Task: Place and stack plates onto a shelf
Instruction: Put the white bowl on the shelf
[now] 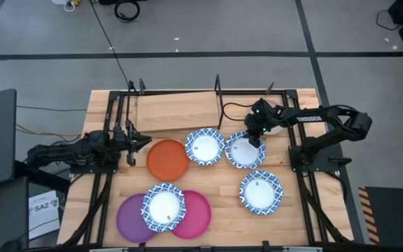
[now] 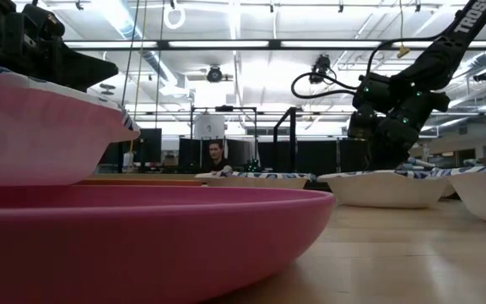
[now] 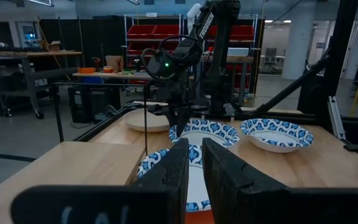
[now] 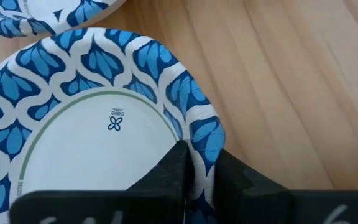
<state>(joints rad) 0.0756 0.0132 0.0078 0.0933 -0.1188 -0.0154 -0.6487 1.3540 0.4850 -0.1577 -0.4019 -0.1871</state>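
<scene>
The right gripper [image 1: 252, 140] was pinching the rim of a blue-and-white plate [image 1: 244, 150] near the table's middle, one finger [image 4: 174, 167] inside the rim and one outside. Just beside it lay a second patterned plate [image 1: 204, 146], then an orange plate [image 1: 166, 159]. The shelf [image 1: 180, 110] stood along the table's far edge. The left gripper [image 1: 144, 142] hovered beside the orange plate near the left edge, fingers [image 3: 178, 168] nearly together, holding nothing.

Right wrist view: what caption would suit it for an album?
The right gripper pinches the rim of a blue-and-white plate lying on the wooden table.
</scene>
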